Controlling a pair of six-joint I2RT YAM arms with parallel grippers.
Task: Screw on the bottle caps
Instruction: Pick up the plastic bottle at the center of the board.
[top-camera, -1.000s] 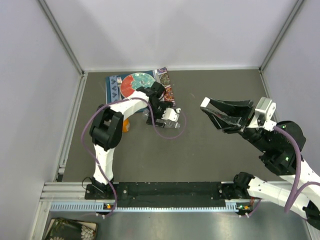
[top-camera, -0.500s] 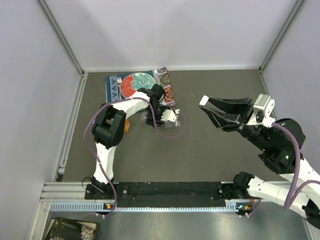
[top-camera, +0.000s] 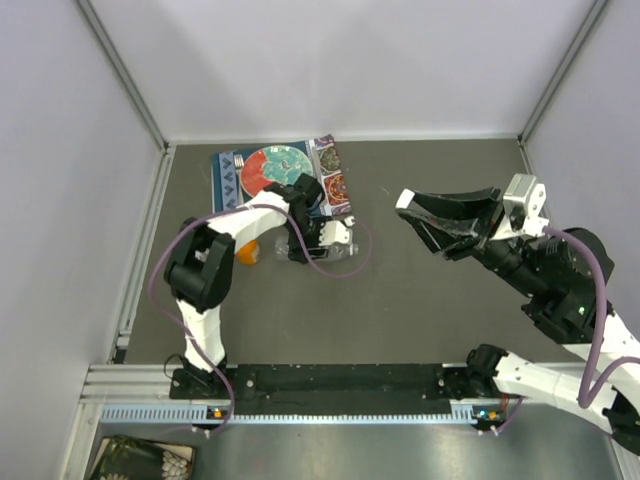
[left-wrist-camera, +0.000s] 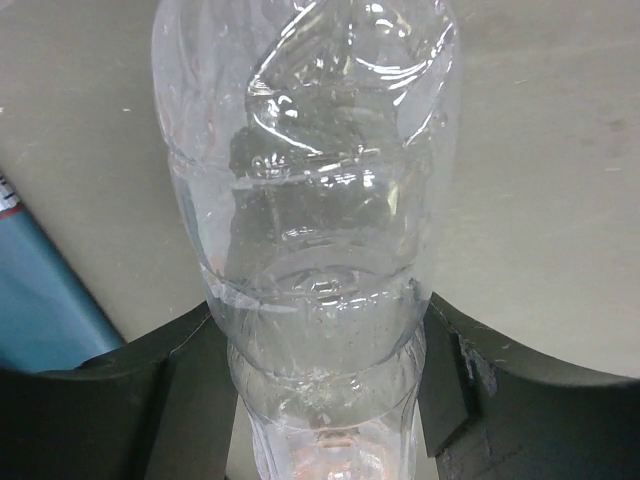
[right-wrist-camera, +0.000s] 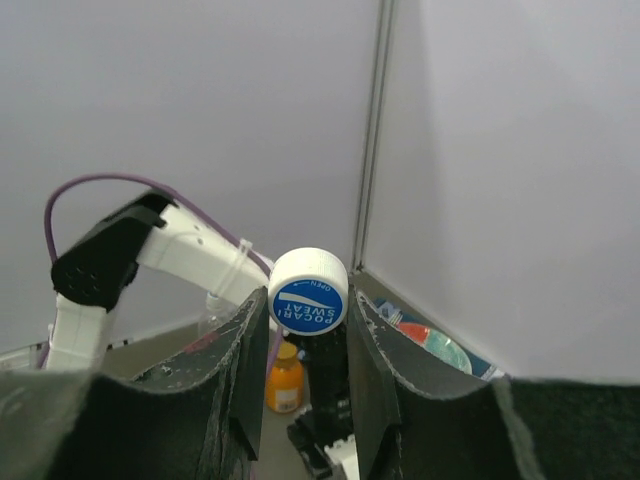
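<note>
My left gripper (left-wrist-camera: 320, 395) is shut on a clear plastic bottle (left-wrist-camera: 310, 200), its fingers (left-wrist-camera: 120, 400) pressing both sides of the body. In the top view this gripper (top-camera: 322, 236) holds the bottle (top-camera: 345, 252) low over the table just in front of the plate. My right gripper (right-wrist-camera: 308, 300) is shut on a white cap (right-wrist-camera: 308, 291) with a blue label, held at the fingertips. It hangs in the air right of the bottle (top-camera: 408, 207). The squat orange bottle (top-camera: 247, 252) stands beside the left arm and also shows in the right wrist view (right-wrist-camera: 286, 378). The other caps are out of view.
A red-and-teal patterned plate (top-camera: 275, 168) lies on a patterned mat (top-camera: 332, 172) at the back, just behind the left gripper; the plate also shows in the right wrist view (right-wrist-camera: 440, 348). Grey walls enclose the table on three sides.
My left arm's elbow has swung left and the gripper with the clear bottle has shifted slightly left, uncovering more of the orange bottle. My right gripper with the cap has edged slightly left.
</note>
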